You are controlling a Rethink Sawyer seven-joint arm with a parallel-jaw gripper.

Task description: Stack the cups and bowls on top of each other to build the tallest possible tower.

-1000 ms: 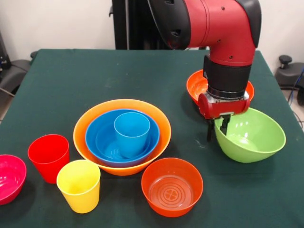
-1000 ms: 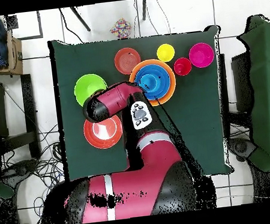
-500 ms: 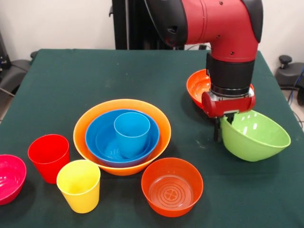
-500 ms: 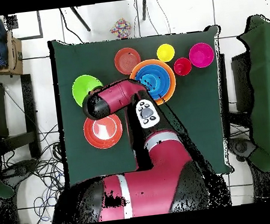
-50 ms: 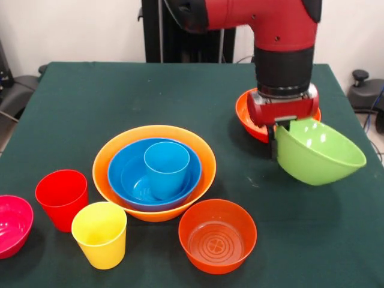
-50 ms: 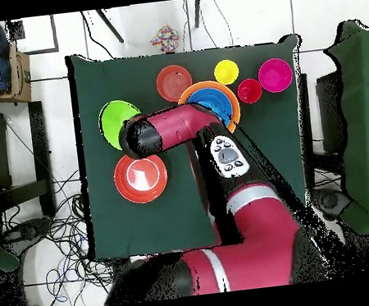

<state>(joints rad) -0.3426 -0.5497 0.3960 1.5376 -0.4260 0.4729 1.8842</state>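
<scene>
My gripper (image 5: 278, 144) is shut on the left rim of the lime green bowl (image 5: 321, 156), which hangs tilted above the table's right side. From overhead the arm's wrist covers the gripper, and the green bowl (image 6: 114, 122) shows beside it. The tower stands mid-table: the pale orange bowl (image 5: 154, 132) holds a blue bowl (image 5: 123, 174) with a light blue cup (image 5: 166, 165) upright inside. A red cup (image 5: 61, 199) and a yellow cup (image 5: 99, 234) stand at the front left, with a magenta bowl (image 5: 12, 225) at the left edge.
One red-orange bowl (image 5: 217, 235) sits in front of the tower. A second red-orange bowl (image 5: 245, 114) lies directly behind the gripper. In the overhead view the arm crosses part of the pale orange bowl (image 6: 230, 105).
The gripper has risen with the green bowl, lifting it off the table and tilting it. The arm's upper links have swung round in the overhead view.
</scene>
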